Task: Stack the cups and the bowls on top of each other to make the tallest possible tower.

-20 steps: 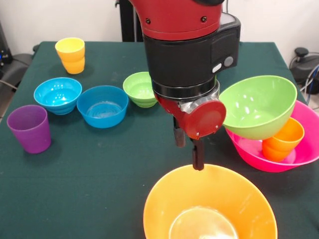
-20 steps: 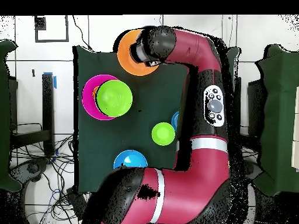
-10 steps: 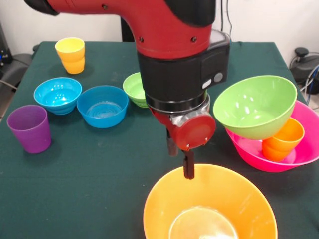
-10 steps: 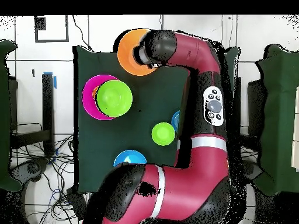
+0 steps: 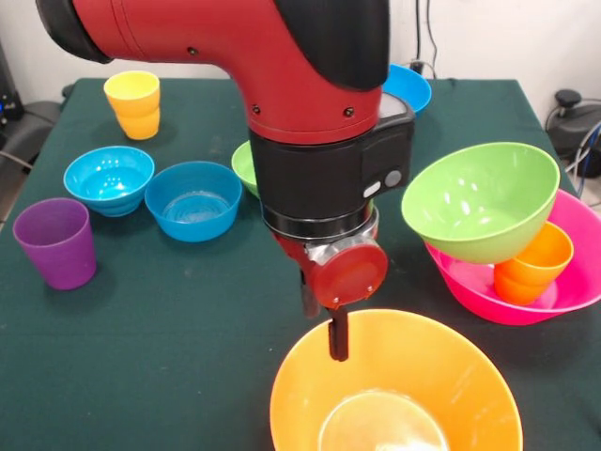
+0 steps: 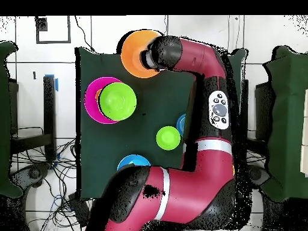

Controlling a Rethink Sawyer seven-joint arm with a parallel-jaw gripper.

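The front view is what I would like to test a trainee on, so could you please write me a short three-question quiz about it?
1. True or false: the purple cup stands inside the large pink bowl.
2. At which bowl's far rim is the hand?
A) the cyan bowl
B) the large orange bowl
C) the small green bowl
3. What colour is the cup that sits in the large pink bowl, partly under the tilted green bowl?

Key:
1. False. It stands alone on the table.
2. B
3. Orange
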